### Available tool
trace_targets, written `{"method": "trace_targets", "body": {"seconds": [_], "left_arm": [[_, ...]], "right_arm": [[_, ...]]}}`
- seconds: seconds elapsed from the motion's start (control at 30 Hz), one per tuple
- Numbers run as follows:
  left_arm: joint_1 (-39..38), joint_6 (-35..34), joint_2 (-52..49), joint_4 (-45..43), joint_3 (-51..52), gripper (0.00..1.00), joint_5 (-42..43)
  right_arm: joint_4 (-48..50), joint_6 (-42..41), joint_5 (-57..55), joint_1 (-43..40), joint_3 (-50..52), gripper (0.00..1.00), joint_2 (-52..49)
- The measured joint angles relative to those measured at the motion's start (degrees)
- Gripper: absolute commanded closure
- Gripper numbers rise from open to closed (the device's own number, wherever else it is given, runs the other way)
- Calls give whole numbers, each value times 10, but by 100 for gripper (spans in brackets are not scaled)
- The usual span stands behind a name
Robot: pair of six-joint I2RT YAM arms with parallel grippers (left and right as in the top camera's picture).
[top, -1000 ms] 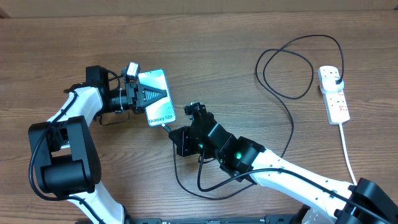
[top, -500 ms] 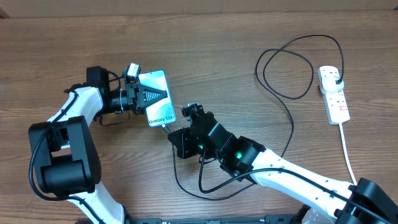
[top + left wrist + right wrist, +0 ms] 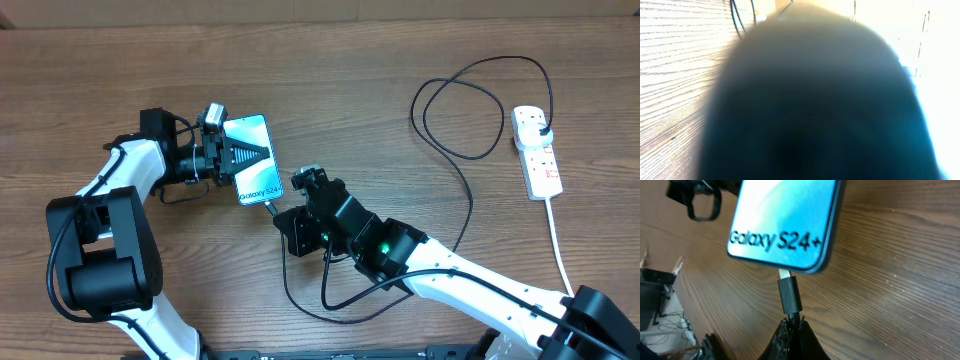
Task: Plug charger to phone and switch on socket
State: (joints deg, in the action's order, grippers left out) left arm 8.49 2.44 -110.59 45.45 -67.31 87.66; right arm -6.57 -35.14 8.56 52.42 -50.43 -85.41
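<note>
Two grips | left jaws clamp slim glossy phone (image 3: 258, 182) | right jaws pinch thin black charger (image 3: 788, 294) behind plug

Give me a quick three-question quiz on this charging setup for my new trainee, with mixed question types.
1. Fill in: the phone has a lit screen that reads ___.
2. The right gripper is shut on: A) the charger, B) the phone, C) the white cord.
3. True or false: the charger's black plug sits in the socket.
Key: 1 Galaxy S24+; 2 A; 3 false.
</note>
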Motion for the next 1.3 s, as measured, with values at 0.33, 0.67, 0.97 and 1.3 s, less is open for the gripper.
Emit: {"method": "trace_targets", "body": {"seconds": [0.33,0.67,0.97,1.3], "left_arm": [[0,0,0,0,0,96,0],[0,0,0,0,0,96,0],[0,0,0,0,0,96,0],[1,-12,0,7,0,96,0]], "right_arm": [[-5,3,0,0,0,96,0],[-5,3,1,0,0,96,0],[-9,4,3,0,0,96,0],[-27,16,31,0,0,96,1]]}}
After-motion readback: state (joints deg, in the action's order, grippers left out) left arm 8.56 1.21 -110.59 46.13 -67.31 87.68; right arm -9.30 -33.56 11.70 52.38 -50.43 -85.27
